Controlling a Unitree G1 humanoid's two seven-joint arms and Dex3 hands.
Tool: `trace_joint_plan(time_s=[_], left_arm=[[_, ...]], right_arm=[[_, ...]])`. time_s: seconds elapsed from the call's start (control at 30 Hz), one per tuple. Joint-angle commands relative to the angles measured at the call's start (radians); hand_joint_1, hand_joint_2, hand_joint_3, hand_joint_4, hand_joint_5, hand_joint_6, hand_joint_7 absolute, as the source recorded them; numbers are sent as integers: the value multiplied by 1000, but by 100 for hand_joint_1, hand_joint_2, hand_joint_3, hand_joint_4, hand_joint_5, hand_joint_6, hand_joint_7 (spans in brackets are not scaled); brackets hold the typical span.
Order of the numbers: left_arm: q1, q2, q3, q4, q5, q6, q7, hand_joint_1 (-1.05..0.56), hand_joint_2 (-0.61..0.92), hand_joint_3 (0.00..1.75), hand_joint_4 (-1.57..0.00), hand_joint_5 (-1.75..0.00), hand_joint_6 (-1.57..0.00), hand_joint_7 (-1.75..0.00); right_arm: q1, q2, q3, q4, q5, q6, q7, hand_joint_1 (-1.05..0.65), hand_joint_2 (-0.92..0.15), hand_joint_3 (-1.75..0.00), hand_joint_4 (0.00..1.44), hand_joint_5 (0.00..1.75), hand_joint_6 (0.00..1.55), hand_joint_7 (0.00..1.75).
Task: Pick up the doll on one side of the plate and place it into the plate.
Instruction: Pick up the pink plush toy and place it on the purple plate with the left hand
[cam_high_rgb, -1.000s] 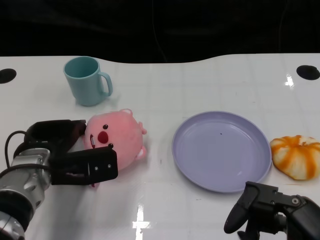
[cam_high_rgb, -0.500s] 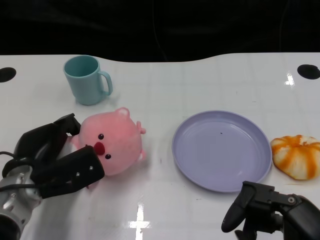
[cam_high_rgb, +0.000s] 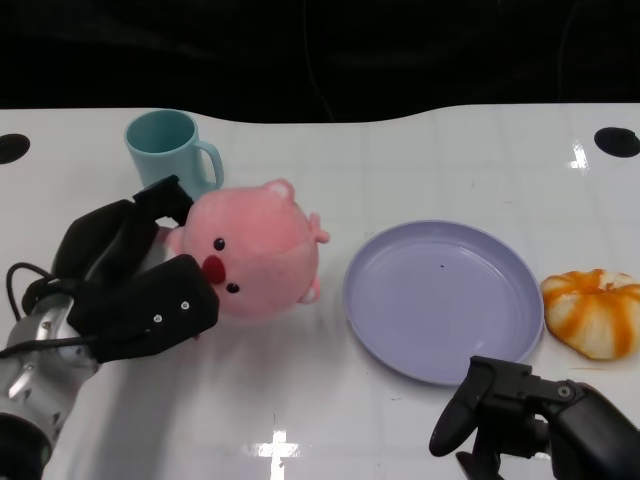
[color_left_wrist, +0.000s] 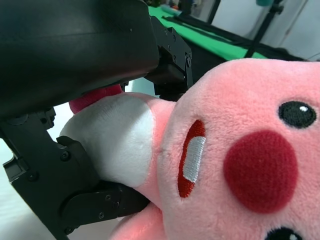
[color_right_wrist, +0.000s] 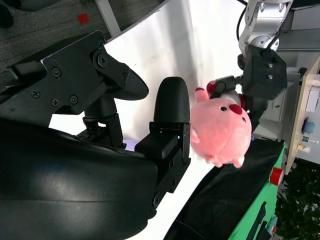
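White table (cam_high_rgb: 400, 160) — left hand (cam_high_rgb: 130, 285) grips the doll (cam_high_rgb: 255, 250), seemingly lifted, beside the plate (cam_high_rgb: 440, 300).

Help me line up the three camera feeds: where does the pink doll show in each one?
Head view: the pink doll sits left of centre, gripped by the left hand, beside the purple plate.
Left wrist view: the doll fills the picture's right side, face close up.
Right wrist view: the doll is small, right of centre, beyond the right hand.
Shared landmark: its red nose.
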Motion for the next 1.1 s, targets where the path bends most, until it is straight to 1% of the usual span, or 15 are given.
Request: trace_joint_plan(time_s=[0.03,0.07,0.13,0.23,0.27,0.33,0.43,0.53,0.63,0.73,0.8,0.9,1.1], left_arm=[[-42,-13,4,-67,-4,56,-49,-11,38,119,-97,-175,-75,-175],[-46,-21,1,-83,2,68,-54,-11,39,116,-97,-175,-75,-175],[-55,-41,-6,-112,10,89,-63,-11,41,115,-97,-175,-75,-175],[-81,-80,-23,-153,23,118,-74,-13,34,129,-97,-175,-78,-175],[-88,-89,-29,-161,29,128,-74,-13,30,132,-97,-175,-78,-175],[-103,-114,-44,-184,40,165,-92,-14,29,134,-98,-175,-78,-175],[-120,-169,-57,-204,39,215,-106,-12,34,128,-97,-175,-76,-175],[-137,-220,-64,-208,36,276,-125,-12,35,129,-96,-175,-79,-169],[-166,-273,-85,-209,54,355,-145,-15,36,131,-95,-175,-75,-173],[-197,-323,-104,-195,61,427,-154,-13,37,127,-95,-175,-74,-174],[-216,-348,-116,-167,63,446,-150,-13,38,125,-95,-175,-75,-175],[-238,-375,-135,-129,70,457,-139,-13,40,119,-94,-175,-75,-175],[-264,-423,-160,-30,77,429,-107,-14,38,117,-97,-175,-77,-175]], right_arm=[[9,2,-4,2,10,0,-4,-10,-60,-106,64,164,57,135],[10,2,-6,4,12,-3,-3,-10,-60,-105,63,165,57,134],[14,2,-11,5,16,-7,-1,-10,-62,-104,63,165,57,134],[14,-3,-13,0,12,-6,2,-11,-62,-102,63,165,57,134],[13,-4,-14,0,11,-8,2,-11,-61,-102,63,165,57,134],[14,-2,-16,-2,17,-4,4,-11,-61,-102,63,165,57,134],[17,-1,-19,-5,19,-6,4,-10,-62,-102,63,165,57,134],[20,-1,-20,-7,18,-11,3,-11,-62,-101,63,164,57,134],[24,-4,-12,-12,7,-14,3,-12,-61,-102,63,165,57,135],[29,-2,-9,-18,7,-16,2,-13,-60,-103,64,165,57,135],[33,1,-7,-22,8,-16,0,-13,-60,-104,64,165,57,135],[35,4,-1,-28,5,-11,-5,-13,-60,-104,64,165,57,135],[38,3,28,-42,-15,5,-18,-13,-59,-105,65,165,58,135]])
